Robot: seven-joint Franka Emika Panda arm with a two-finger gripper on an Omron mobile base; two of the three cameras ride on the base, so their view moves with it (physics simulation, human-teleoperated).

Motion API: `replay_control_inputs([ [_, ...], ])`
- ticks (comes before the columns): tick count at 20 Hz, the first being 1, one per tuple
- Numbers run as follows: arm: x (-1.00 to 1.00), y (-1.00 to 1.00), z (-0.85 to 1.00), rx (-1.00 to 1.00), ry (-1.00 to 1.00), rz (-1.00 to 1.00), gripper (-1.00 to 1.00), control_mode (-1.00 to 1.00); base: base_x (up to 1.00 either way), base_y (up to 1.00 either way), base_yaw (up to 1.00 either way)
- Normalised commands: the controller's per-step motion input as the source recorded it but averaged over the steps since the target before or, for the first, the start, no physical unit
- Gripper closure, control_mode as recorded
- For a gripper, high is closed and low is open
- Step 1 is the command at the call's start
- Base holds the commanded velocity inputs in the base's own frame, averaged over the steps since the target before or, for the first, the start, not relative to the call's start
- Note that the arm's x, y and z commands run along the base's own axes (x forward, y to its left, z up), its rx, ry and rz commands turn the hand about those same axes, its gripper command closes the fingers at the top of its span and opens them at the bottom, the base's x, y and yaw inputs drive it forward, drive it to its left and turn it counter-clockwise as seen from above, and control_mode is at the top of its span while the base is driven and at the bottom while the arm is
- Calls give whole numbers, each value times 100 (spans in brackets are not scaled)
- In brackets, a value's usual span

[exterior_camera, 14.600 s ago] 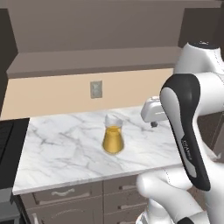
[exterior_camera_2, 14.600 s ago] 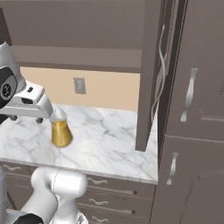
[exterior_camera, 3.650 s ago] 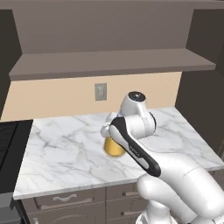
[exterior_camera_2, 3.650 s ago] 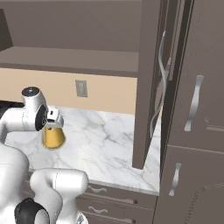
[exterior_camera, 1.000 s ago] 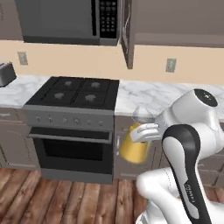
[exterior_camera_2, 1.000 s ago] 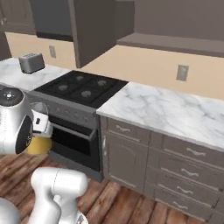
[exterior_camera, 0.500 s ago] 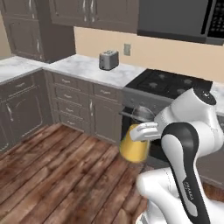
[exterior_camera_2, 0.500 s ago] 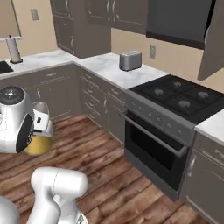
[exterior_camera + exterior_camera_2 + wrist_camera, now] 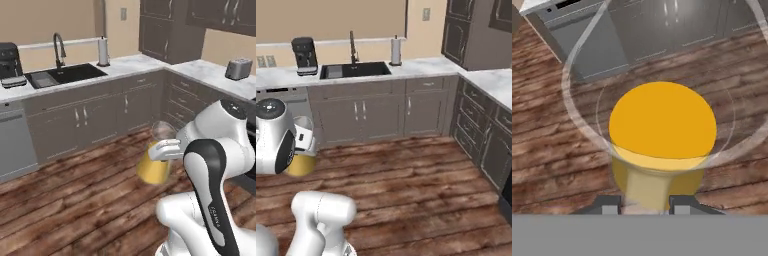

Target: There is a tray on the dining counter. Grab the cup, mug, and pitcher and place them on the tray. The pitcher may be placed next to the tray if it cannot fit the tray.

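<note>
While aloft: pitcher [image 9: 156,159] w/in gripper [image 9: 161,150]

You have a wooden plank floor [image 9: 75,200] spread across the foreground, running up to the foot of the grey base cabinets. Along the back runs a pale marble counter [image 9: 125,64] with a dark sink [image 9: 67,74] sunk into it and a curved faucet [image 9: 58,47] at its back edge; a black coffee machine [image 9: 10,62] stands toward the counter's left end and an upright paper towel roll [image 9: 103,51] just right of the sink. The counter turns the corner and continues down the right side, where a silver toaster [image 9: 238,68] sits on it.
</note>
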Motion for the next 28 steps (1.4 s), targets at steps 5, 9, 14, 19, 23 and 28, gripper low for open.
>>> replay_control_inputs([
  [5,0,0,0,0,0,0,100,100,-17,100,71],
  [9,0,0,0,0,0,0,100,100,0,100,59],
  [14,0,0,0,0,0,0,100,100,54,99,32],
  [19,0,0,0,0,0,0,100,100,100,75,0],
  [23,0,0,0,0,0,0,100,100,100,68,-4],
  [28,0,0,0,0,0,0,100,100,100,73,-5],
])
